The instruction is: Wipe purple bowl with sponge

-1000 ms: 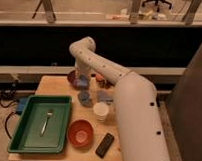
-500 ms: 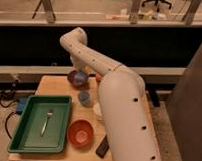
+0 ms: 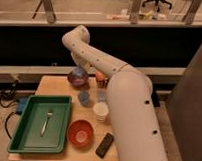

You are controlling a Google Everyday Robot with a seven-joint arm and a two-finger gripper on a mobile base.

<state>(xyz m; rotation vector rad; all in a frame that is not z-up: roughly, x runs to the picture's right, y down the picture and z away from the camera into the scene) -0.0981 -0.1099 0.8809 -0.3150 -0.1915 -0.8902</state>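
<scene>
The gripper (image 3: 81,66) hangs just above the purple bowl (image 3: 77,77) at the table's (image 3: 54,85) far edge; its state cannot be made out. No readable writing shows on the green tray (image 3: 27,123), red bowl (image 3: 80,133) or white cup (image 3: 100,111).

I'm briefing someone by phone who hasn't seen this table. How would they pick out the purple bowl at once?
Start at the green tray on the table's left. Beyond its far right corner, at the back edge, sits the purple bowl, just under the arm's bend; the gripper is just above the bowl. It is dark purple, unlike the red bowl at the front.
</scene>
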